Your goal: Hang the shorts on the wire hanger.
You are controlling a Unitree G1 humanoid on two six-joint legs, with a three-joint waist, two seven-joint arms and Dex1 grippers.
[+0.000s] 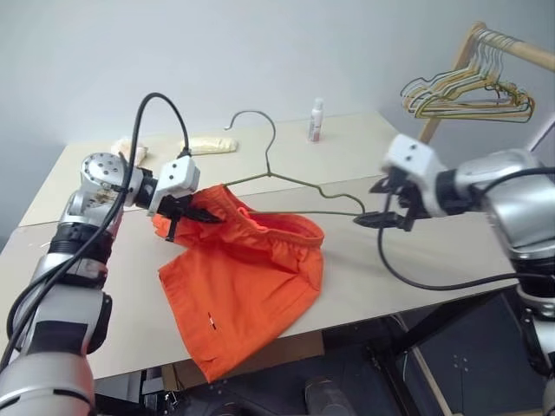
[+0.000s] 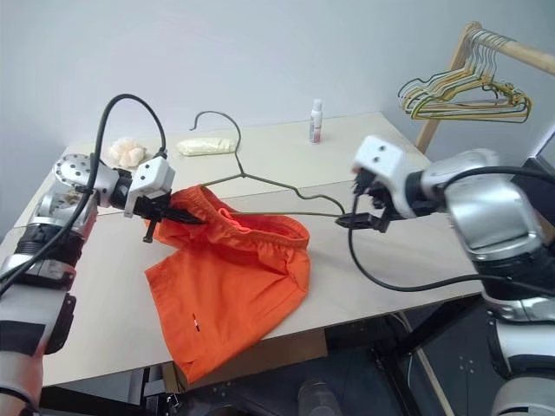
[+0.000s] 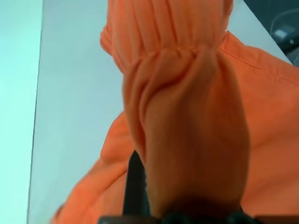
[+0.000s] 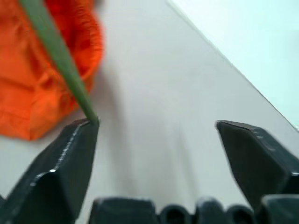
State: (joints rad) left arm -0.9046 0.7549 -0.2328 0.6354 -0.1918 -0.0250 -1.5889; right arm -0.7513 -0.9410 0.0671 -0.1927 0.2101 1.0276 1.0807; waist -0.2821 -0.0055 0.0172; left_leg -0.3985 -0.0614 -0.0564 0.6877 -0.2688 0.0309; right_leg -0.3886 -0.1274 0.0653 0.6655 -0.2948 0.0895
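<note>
The orange shorts (image 1: 251, 286) lie on the table (image 1: 416, 260), one leg hanging over the front edge. My left gripper (image 1: 195, 212) is shut on the gathered waistband at the shorts' left end and holds it raised; that bunched cloth (image 3: 187, 116) looms close in the left wrist view. The wire hanger (image 1: 295, 180) stands tilted with its hook up, its left shoulder and lower bar running into the waist opening. My right gripper (image 1: 381, 221) is open just past the hanger's right corner. In the right wrist view the wire (image 4: 60, 56) rests against one fingertip (image 4: 79, 140).
A small white bottle (image 1: 316, 120) stands at the table's back edge. A yellow cloth (image 1: 208, 145) and a cream bundle (image 1: 130, 149) lie at the back left. A bunch of yellow and green hangers (image 1: 468, 95) hangs on a wooden rack at the far right.
</note>
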